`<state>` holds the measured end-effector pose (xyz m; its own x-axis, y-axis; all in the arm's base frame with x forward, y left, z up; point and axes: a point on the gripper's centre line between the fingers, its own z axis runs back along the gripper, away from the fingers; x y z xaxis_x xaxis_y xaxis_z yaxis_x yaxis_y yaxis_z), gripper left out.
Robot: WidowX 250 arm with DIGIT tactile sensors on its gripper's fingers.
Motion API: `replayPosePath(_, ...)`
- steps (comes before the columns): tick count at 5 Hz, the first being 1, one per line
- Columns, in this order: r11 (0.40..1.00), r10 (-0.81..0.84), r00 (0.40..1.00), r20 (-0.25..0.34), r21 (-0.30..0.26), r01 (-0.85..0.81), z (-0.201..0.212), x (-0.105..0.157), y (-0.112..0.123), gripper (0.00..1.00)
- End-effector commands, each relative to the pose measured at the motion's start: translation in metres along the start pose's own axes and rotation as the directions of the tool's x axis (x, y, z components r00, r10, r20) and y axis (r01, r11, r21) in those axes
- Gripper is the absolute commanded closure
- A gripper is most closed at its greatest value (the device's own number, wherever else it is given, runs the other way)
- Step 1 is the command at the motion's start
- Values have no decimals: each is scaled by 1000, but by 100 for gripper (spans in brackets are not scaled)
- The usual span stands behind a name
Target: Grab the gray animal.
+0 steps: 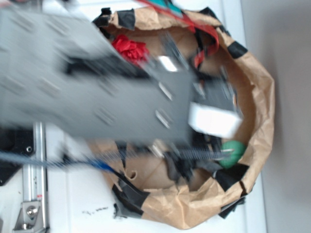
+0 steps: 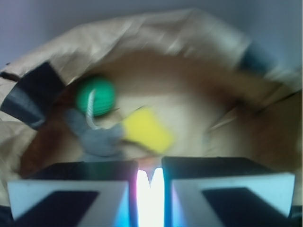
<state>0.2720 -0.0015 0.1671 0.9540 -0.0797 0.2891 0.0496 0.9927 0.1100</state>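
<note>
Blurring both views | gray animal point(image 2: 97, 138) half-hidden beside green ball point(image 2: 96, 97) | claw point(image 2: 150, 184) pressed together, empty

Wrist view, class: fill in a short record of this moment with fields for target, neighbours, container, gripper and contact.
target: gray animal, lying low left, white loop string rising from it
neighbours: green ball behind it; yellow sponge to its right
container: brown paper wall with black tape patches
gripper: gripper at the bottom edge, jaws nearly together, picture blurred
contact: none, target lies ahead and left of the jaws
</note>
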Motion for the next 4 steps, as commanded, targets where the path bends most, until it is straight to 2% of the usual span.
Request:
replayPosePath(1, 997, 65, 993, 95, -49, -61, 33, -1, 26, 0)
replayPosePath(2, 973, 181, 982, 47, -153, -172, 9, -15, 17, 0)
replayPosePath(3, 968, 159, 986, 47, -204, -146, -14, -20, -11, 0)
replayPosePath(4, 977, 67, 993, 97, -208, -45, -35, -16, -33, 0)
